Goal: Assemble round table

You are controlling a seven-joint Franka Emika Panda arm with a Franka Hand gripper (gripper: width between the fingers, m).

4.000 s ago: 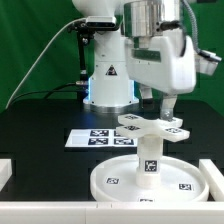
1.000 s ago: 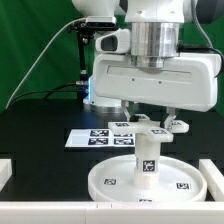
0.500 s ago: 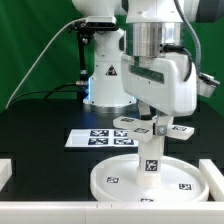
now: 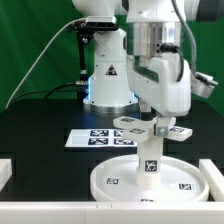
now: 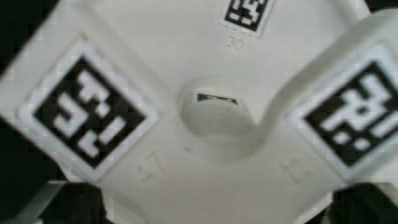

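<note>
While our pincer (image 4: 157,124) hangs straight down over the foot (image 4: 152,128), its jaws stand apart; its fingers drop just behind the lobes. We see the foot as a small white lobed piece sitting level on top of the leg (image 4: 149,158), each lobe bearing a black-and-white square tag. From the wrist view the foot (image 5: 210,110) fills the picture: smooth white plastic, the leg showing below in the gap between lobes, tags on two lobes. Their patterns are blocky codes; we can read no letters on them. Below, the leg is a short thick white cylinder standing upright at the centre of the disc (image 4: 118,178), with its own tag on its side. We see the disc wide, round and rimmed, lying flat on the black worktop (image 4: 40,130), small tags on its face. Behind it lies the marker board (image 4: 93,139).
</note>
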